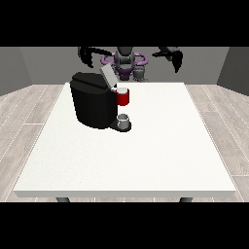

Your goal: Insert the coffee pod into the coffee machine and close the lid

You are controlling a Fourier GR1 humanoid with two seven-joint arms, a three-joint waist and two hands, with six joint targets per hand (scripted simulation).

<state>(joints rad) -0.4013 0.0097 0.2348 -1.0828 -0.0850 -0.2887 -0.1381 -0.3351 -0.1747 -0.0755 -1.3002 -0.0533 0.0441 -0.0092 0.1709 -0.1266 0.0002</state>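
**Machine at the far left, lid up, both hands raised behind the table**

The black coffee machine [92, 104] stood on the white table [146, 155], toward the far left corner and near the left edge. Its grey lid [108, 76] was tilted open. A red part [123, 97] at the machine's front showed something pale in its top, likely the coffee pod, though that could not be told for certain. Below it a small grey cup [124, 119] sat on the machine's base.

The near half and the whole right side of the table lay open.

The hand at the view's left [87, 55] and the hand at the view's right [174, 57] hung above the far edge, well apart, touching nothing. Whether their fingers were spread or curled could not be told.
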